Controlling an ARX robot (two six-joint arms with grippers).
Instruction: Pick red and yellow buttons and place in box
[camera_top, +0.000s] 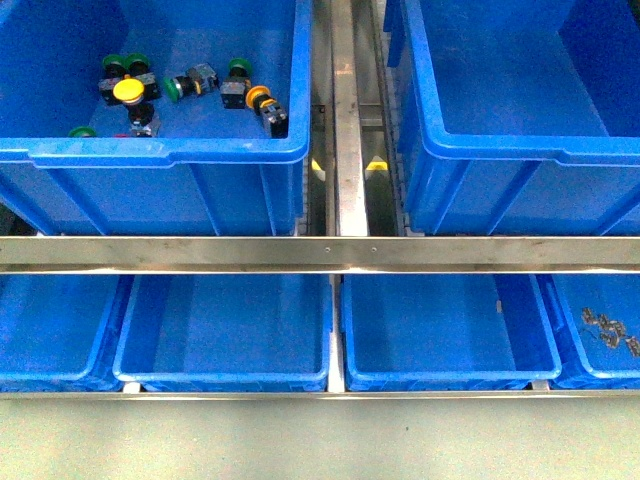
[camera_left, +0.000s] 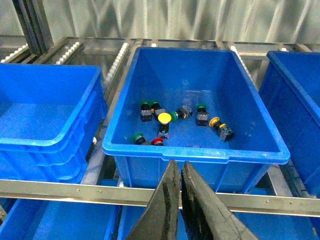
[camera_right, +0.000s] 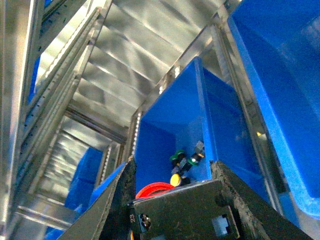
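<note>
Nearest the robot's body, a row of shallow blue crates (camera_top: 225, 335) sits below a steel rail (camera_top: 320, 252). The rightmost one holds a few small grey metal parts (camera_top: 612, 331). Neither arm shows in the front view.

The left gripper (camera_left: 180, 164) hangs above the rail with its two black fingers pressed together and nothing between them. The right gripper (camera_right: 172, 167) has its fingers spread around a red button (camera_right: 152, 191), gripping it by its black body with the red cap showing just behind.

Beyond the rail, on the left, stands the single-rimmed blue crate (camera_top: 170, 150) that holds the loose switches. Near its front wall lies a red-capped button (camera_left: 157, 142), just beside a green-capped switch (camera_left: 137, 137). Further in, a yellow button (camera_top: 127, 91) stands cap up among more green ones. A second yellow button (camera_top: 259, 97) lies on its side near the crate's right wall, apart from the rest.

On the right, across the metal channel, stands the box (camera_top: 520, 145), a deep blue crate with a doubled rim. The part of its interior in view is bare. Behind the crates, the left wrist view shows the roller rack (camera_left: 117, 62).
</note>
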